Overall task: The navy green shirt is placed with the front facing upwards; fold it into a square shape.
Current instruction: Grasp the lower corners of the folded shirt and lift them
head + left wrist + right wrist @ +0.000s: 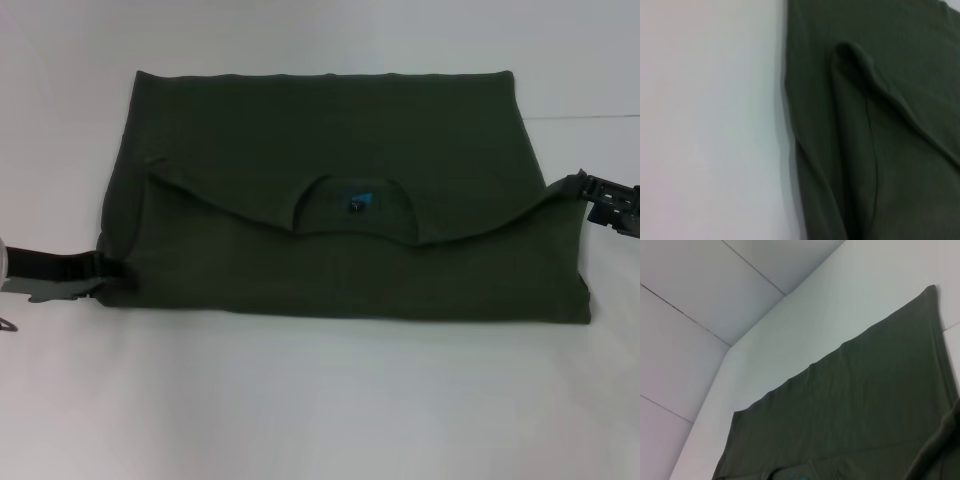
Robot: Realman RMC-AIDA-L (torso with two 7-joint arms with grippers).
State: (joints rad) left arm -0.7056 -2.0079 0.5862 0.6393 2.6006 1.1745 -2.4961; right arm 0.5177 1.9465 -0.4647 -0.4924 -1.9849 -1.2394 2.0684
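The navy green shirt (340, 190) lies spread across the white table, its upper part folded down over the lower part. The round collar with its blue neck label (357, 201) shows at the middle of the folded flap. My left gripper (108, 268) sits low at the shirt's left edge, touching the cloth. At the right edge my right gripper (582, 186) is open at the flap's corner, which is drawn up towards it. A raised fold of the shirt (865, 125) fills the left wrist view, and the flat far part of the shirt (855, 405) shows in the right wrist view.
The white table (320, 400) stretches bare in front of the shirt and to both sides. White wall panels (700, 300) rise behind the table's far edge.
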